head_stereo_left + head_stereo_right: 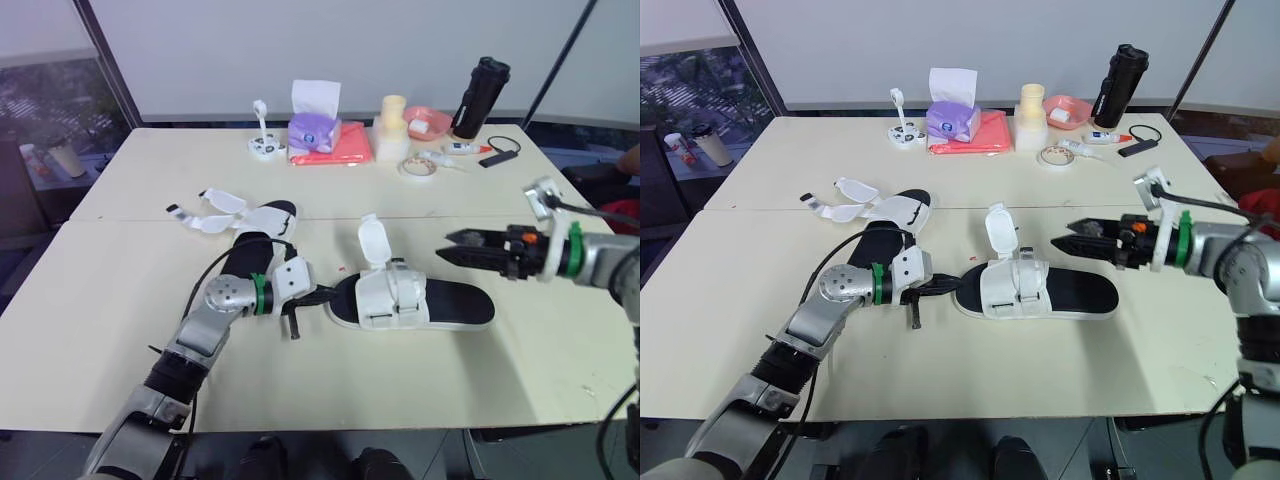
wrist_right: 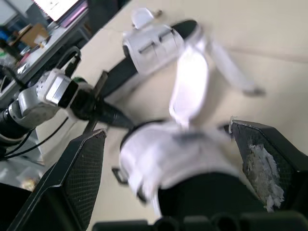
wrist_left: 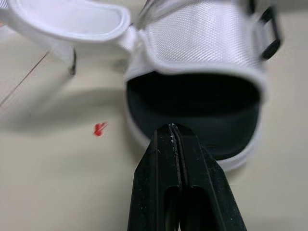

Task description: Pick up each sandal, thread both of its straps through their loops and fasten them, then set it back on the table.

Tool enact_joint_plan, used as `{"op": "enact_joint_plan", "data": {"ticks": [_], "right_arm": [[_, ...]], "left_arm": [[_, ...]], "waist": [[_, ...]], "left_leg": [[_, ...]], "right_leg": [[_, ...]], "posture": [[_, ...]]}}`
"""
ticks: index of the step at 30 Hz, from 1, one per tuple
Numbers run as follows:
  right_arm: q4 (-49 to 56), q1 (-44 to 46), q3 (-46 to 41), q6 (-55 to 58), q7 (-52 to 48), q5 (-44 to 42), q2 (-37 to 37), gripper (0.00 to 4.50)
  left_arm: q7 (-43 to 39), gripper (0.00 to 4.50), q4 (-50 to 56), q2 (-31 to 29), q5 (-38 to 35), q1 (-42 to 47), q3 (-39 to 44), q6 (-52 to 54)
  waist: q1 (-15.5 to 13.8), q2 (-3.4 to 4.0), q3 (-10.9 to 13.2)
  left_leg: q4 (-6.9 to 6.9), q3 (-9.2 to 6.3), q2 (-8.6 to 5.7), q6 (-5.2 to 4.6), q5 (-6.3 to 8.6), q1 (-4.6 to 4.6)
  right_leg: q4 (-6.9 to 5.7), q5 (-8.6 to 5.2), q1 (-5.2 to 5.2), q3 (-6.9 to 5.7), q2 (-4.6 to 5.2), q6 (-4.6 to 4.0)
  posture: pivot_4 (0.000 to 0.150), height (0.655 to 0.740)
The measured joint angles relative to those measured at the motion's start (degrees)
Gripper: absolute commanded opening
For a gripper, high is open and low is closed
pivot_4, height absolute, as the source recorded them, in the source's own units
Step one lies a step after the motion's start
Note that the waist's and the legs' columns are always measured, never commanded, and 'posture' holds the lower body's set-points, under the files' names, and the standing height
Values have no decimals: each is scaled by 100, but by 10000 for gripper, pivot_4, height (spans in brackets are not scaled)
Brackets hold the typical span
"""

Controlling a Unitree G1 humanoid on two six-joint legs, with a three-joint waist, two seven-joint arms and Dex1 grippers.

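- Sandal (image 1: 440, 302): flat on the table (image 1: 120, 290), mid-way across, one strap (image 1: 372, 242) standing loose.
- My left gripper (image 1: 318, 296): fingers pressed together, empty, tips at its toe.
- My right gripper (image 1: 458, 248): spread wide, empty, near its heel.
- Risk: a toe nudge slides the sandal clear of my right grasp.

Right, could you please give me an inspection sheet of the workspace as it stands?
Surface: cream table, small red mark by the near sandal.
Job's things: near sandal mid-table, one strap flap upright; far sandal behind it, straps lying open.
Clutter: far edge holds tissues, bottle, pink bowl, flask, tape.
Grippers: left gripper shut, tips at the near sandal's end; right gripper open, hovering near its other end.
Cables: black cable by the flask.
Surroundings: window behind; cup off to the left.
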State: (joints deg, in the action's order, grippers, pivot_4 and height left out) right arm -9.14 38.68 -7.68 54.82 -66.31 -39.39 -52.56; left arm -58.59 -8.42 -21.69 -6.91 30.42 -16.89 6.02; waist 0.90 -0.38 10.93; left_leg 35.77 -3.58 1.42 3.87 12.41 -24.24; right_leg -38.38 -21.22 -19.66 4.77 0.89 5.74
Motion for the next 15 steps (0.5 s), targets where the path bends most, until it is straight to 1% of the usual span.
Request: {"op": "enact_joint_plan", "data": {"ticks": [2, 3, 7, 10, 15], "right_arm": [[-213, 310, 161, -97, 5, 119, 170, 44646], [-532, 651, 364, -198, 30, 314, 415, 44646], [-1550, 1269, 758, -273, -83, 556, 1062, 44646], [-2176, 1642, 1015, -386, -240, 812, 1288, 44646], [-3199, 2138, 1419, -844, -447, 1498, 1538, 44646]], "left_arm": [[-62, 0, 80, 43, -54, -17, -38, 198], [-67, 0, 56, 42, -25, -33, -79, 262], [-112, 0, 35, 123, 139, 57, -361, 316], [-115, 0, -4, 113, 314, 214, -497, 319], [18, 0, -235, 196, 570, 415, -582, 60]], "waist": [[-4, 0, 0], [11, 0, 0], [6, 0, 0], [-24, 1, 1], [-11, 2, 0]], "left_leg": [[2, -1, -1, 0, 0, -3], [9, -1, -1, 0, 0, -3], [14, -1, -1, 0, 0, -17], [18, 1, -5, 0, 0, -25], [27, 4, -6, 0, 0, -25]], "right_leg": [[0, 0, -1, -1, 0, 0], [-2, 0, -1, -1, -3, 0], [-14, 0, -16, -1, -3, 0], [-21, 0, -27, 0, 2, 0], [-41, 0, -35, 1, 3, 0]], "posture": [[1500, 7400], [1500, 7400], [1500, 7400], [1500, 7400], [1500, 7400]]}}
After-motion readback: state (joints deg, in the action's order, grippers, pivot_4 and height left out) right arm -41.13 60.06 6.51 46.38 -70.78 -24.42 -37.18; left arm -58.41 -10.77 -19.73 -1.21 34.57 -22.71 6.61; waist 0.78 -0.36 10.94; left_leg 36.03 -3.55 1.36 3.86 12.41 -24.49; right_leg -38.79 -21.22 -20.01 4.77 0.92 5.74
